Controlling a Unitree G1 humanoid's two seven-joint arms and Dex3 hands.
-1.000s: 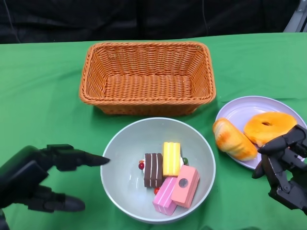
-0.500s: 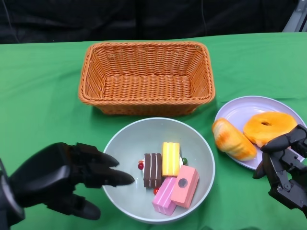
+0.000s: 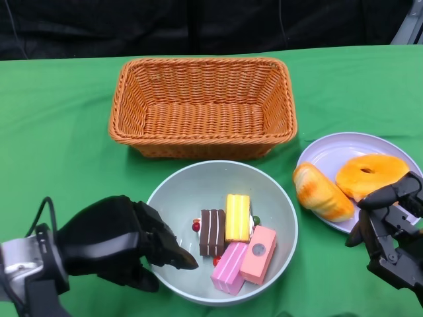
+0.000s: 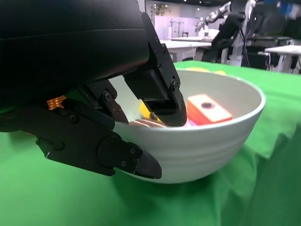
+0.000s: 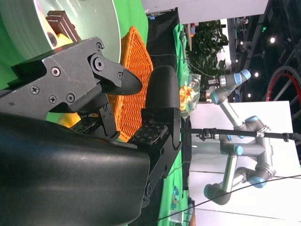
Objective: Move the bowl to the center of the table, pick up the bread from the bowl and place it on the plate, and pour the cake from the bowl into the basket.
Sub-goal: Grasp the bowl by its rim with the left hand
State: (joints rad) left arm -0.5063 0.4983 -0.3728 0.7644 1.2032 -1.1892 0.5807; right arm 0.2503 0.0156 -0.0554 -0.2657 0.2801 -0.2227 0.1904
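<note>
Pale grey-green, the bowl (image 3: pixel 221 231) sits low in the middle of the head view, just in front of the wicker basket (image 3: pixel 203 105), with a striped chocolate cake slice (image 3: pixel 211 232), a yellow one (image 3: pixel 237 218) and two pink ones (image 3: pixel 246 257) lying in it. The left hand (image 3: pixel 122 241), at the lower left of the frame, straddles the bowl's near-left rim: the left wrist view shows upper fingers (image 4: pixel 160 89) hooked over the rim inside and a lower finger against the outer wall, so it looks ready to clamp onto the bowl, presumably for the lift and pour.

Both breads, a long roll (image 3: pixel 322 192) and a ring doughnut (image 3: pixel 370 173), lie on the lilac plate (image 3: pixel 330 155) at the right, so that step looks done. The right hand (image 3: pixel 391 228) sits at the lower right, beside the plate's near edge, fingers curled loosely but apart, holding nothing; there it is out of the pour's way.

As for room, the basket's near wall almost touches the bowl's far rim, so the tip needs a lift over that wall first. Green cloth (image 3: pixel 59 132) lies open to the left, and the roll overhangs the plate's edge near the bowl's right side.
</note>
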